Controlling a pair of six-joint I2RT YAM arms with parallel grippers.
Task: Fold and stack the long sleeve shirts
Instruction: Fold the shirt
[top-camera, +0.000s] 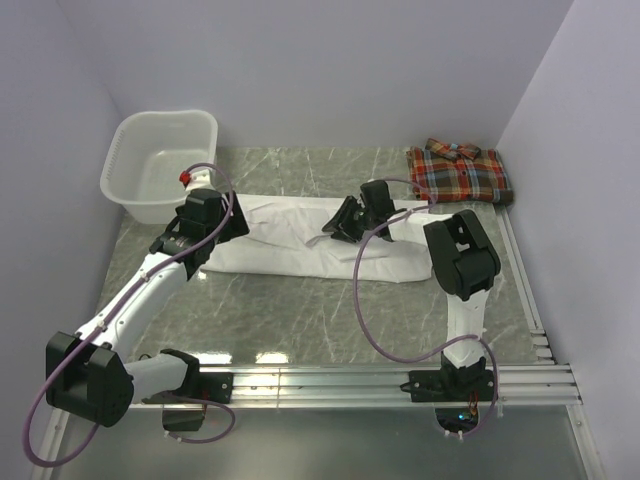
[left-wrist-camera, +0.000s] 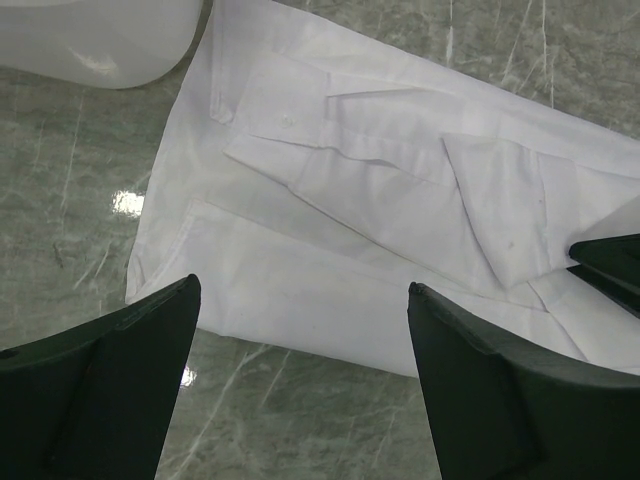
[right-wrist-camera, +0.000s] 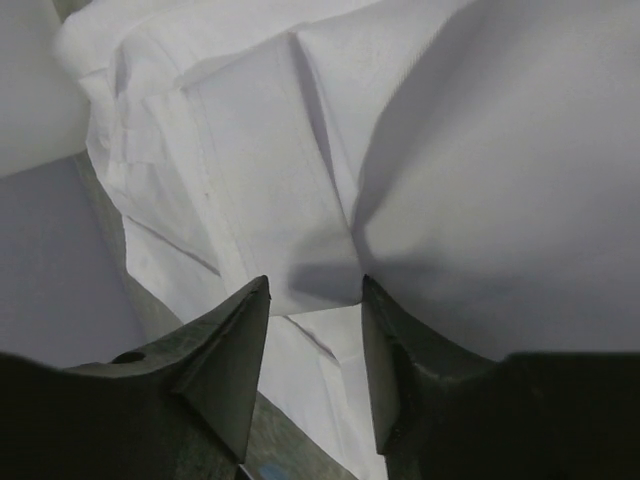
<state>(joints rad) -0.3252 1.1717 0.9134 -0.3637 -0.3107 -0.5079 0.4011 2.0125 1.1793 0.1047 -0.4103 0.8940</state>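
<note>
Green marble surface (top-camera: 300, 315) holds the white shirt (top-camera: 290, 248) flat in the middle and the folded plaid shirt (top-camera: 460, 172) far right. Left wrist: the left gripper (left-wrist-camera: 300, 290) hangs wide open over the white shirt. Right wrist: shirt cloth sits inside the right gripper (right-wrist-camera: 315, 288); pinched or not, I cannot tell.

A lab test cell — blank white walls (top-camera: 330, 70) enclosing a marble-patterned table (top-camera: 300, 310) edged with aluminium rails (top-camera: 330, 380).

Two shirts, one white shirt (top-camera: 300, 255) and one plaid shirt (top-camera: 460, 172), and one laundry basket (top-camera: 125, 175)
</note>
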